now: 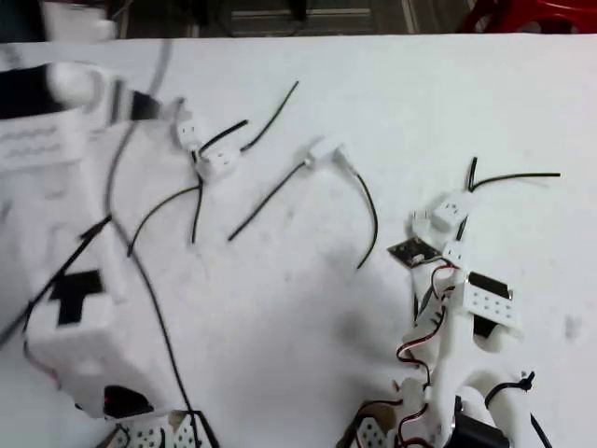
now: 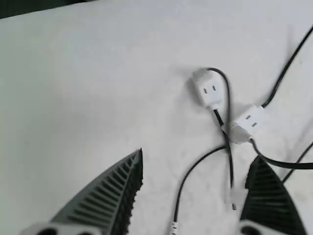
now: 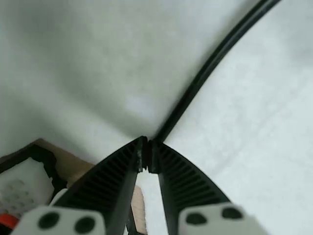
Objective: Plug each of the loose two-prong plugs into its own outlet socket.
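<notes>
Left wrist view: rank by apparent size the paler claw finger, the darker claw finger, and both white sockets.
Paler claw finger: largest.
Darker claw finger: next; both nearest the camera.
Looped-cable socket and neighbouring socket: alike, unranked.

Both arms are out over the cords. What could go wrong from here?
The left end effector hangs open over two sockets whose cords cross; closing may snag a cord instead. The right end effector looks shut on a black cord, not a body, so it may slip.

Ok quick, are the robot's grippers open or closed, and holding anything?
Left gripper: open, holding nothing.
Right gripper: closed at a black cable; hold unclear.
</notes>
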`<state>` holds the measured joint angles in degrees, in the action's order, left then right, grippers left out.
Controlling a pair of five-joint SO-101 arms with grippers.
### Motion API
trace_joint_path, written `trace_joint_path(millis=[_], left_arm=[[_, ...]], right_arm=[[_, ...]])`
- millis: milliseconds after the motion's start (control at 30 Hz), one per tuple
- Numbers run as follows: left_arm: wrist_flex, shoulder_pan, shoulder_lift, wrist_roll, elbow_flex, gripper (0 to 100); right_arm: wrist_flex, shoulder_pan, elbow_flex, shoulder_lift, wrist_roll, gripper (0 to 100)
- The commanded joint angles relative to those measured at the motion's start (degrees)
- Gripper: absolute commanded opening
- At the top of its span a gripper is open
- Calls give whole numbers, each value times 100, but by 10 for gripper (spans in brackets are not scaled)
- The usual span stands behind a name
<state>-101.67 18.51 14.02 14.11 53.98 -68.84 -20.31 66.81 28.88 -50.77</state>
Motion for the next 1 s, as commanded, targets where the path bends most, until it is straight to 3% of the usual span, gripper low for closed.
trace_joint_path(millis=[0,333,567,767,967], left_arm=[[-88,804,-1147,97,-448,332],[141,2114,-3442,818,-4158,330],[1266,2475,-4444,712,-7411,329],[3042,3424,-5209,-167,-9820,329],[3930,3565,-5569,-9,-11332,329]], right_arm=[[119,4,0,31,-18,23],[66,233,-35,31,-18,23],[-787,312,-870,40,-18,22],[-1596,312,-2321,40,26,23],[-1789,312,-3745,-4,1336,32]])
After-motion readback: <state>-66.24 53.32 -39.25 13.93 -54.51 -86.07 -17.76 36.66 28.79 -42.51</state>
